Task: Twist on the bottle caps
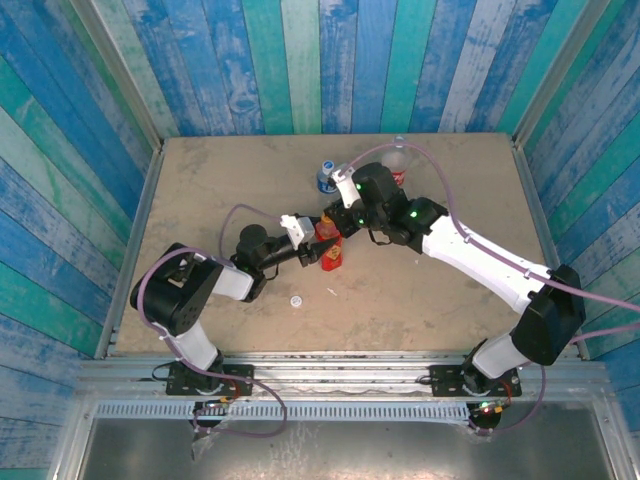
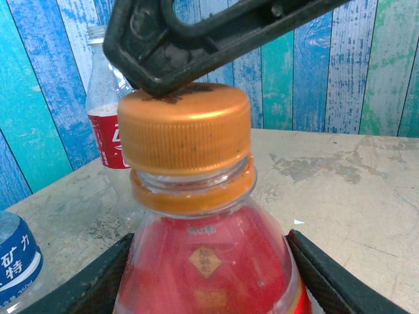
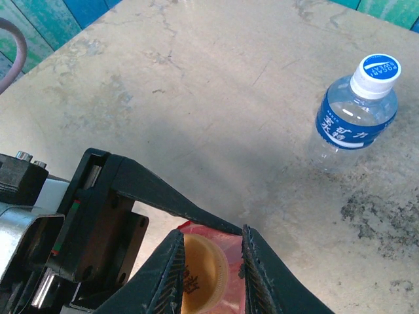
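1. While my left gripper (image 2: pixel 209 282) clamps the red-wrapped bottle (image 2: pixel 207 252) at centre frame, the orange cap (image 2: pixel 184 134) sits on its neck.
2. My right gripper (image 3: pixel 211 261) hovers just over that cap, lower centre.
3. Capped, the blue-label bottle (image 3: pixel 357 110) stands upper right.

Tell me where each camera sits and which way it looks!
Top camera: high behind the arms, looking down at the table; both arms and their bases show.
Left wrist camera: low, looking level at the orange cap on the red bottle; its own fingers hug the bottle.
Right wrist camera: above, looking down on that cap; its own fingers hover over it.
Shared: both wrist cameras see the orange cap and the blue-label bottle.
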You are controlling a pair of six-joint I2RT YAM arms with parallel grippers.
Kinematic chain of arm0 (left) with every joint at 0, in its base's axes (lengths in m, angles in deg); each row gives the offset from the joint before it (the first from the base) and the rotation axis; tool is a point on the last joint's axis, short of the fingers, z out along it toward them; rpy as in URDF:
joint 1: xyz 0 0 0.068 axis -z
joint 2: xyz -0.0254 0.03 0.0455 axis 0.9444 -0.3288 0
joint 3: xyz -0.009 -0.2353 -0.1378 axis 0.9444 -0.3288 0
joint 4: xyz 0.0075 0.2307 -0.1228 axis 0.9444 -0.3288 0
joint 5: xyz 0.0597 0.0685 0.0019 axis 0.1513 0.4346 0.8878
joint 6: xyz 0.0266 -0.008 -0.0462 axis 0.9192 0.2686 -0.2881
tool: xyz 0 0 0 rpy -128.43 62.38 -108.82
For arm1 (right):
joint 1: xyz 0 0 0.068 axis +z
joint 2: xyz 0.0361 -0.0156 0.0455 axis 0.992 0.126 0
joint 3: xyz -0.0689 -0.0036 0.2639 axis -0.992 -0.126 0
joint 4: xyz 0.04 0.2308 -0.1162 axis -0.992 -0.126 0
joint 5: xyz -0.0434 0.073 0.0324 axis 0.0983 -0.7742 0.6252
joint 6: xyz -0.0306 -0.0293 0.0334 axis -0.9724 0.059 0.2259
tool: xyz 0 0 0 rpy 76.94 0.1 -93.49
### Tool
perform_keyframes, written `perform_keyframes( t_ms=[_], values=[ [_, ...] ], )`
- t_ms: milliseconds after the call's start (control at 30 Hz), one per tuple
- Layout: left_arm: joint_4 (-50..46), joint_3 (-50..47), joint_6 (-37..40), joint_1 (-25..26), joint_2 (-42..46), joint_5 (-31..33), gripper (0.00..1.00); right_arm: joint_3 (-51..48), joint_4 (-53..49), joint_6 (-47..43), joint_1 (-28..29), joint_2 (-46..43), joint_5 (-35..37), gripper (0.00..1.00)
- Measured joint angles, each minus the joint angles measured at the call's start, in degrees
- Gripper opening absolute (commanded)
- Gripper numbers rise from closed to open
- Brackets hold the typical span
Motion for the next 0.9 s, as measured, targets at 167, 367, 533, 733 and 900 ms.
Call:
perform_keyframes(
  t_ms=[167,367,533,733,900],
  values=[
    [-0.3,0.0,0.0,0.0,0.3,-0.6,0.58,0.8,-1.2,0.8,0.0,-0.1,-0.5,0.29],
    [-3.8,0.0,0.0,0.0,2.3,-3.2,0.58,2.7,-4.9,1.0,-0.1,-0.1,-0.5,0.30],
    [-6.8,0.4,0.2,0.0,3.5,-5.2,0.58,3.2,-5.9,1.0,-0.1,-0.1,-0.5,0.32],
    [-9.3,1.4,0.4,0.0,4.0,-8.3,0.58,2.5,-5.0,0.1,-0.1,-1.8,-1.4,0.44],
    [-11.2,2.0,0.1,0.0,4.3,-12.3,0.58,-1.6,-3.6,-4.5,-0.1,-7.6,-4.2,0.55]
  ],
)
